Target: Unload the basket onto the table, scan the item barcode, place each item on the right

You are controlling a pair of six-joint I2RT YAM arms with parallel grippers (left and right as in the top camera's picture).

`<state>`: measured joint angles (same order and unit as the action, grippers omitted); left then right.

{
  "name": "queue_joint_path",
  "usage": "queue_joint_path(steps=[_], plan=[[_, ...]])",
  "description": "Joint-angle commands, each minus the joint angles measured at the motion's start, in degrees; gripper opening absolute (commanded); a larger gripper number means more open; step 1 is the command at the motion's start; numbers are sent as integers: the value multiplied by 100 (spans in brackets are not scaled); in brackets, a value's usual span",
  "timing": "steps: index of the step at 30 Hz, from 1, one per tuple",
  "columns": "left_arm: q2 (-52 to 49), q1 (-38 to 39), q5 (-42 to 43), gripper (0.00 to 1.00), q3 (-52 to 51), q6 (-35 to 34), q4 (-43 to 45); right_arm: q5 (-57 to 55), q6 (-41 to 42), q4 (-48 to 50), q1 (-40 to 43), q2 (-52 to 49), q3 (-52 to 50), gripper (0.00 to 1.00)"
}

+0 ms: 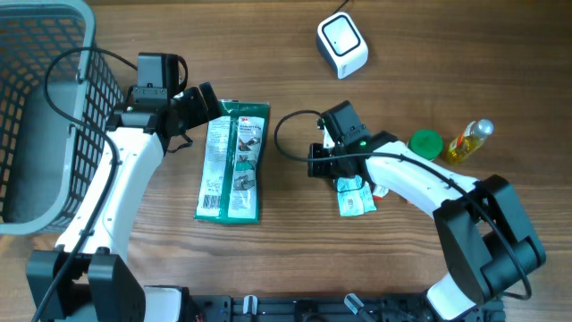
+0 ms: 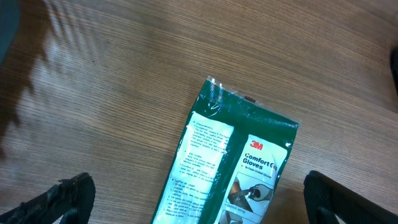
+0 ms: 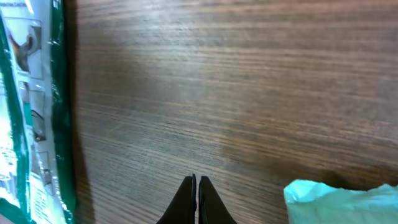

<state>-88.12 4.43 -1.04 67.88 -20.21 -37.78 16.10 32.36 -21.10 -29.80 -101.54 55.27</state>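
Left gripper spread wide above glove pack top edge. Right gripper pressed together, empty, over bare table between the pack at left edge and teal packet lower right.

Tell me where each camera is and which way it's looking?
Overhead: above the table, looking straight down on the glove pack, basket and scanner; both arms show.
Left wrist: on the left arm, looking down at the glove pack's top end; the left gripper has open fingers framing the bottom corners.
Right wrist: on the right arm, looking down at bare wood; the right gripper, shut, pokes up at the bottom edge.
Shared: both wrist views catch the glove pack.
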Motion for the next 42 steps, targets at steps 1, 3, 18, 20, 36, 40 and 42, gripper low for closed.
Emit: queue_joint_path(steps=[1,3,18,20,36,40,42], plan=[[-22,-20,-55,100,31,31,0,55,90,57,-4,-37,-118,4],[-22,-20,-55,100,31,31,0,52,188,50,-4,-37,-118,4],[-22,-20,-55,100,31,31,0,-313,874,-168,-4,-37,-129,4],[-22,-20,-55,100,31,31,0,-315,876,-170,-4,-37,-131,4],[-22,-20,-55,100,31,31,0,-584,1246,-1283,146,-37,-129,4],[-22,-20,-55,100,31,31,0,-905,791,-1808,610,-35,-109,5],[-22,-20,-55,100,31,33,0,-1093,654,-2120,839,-33,-31,4]])
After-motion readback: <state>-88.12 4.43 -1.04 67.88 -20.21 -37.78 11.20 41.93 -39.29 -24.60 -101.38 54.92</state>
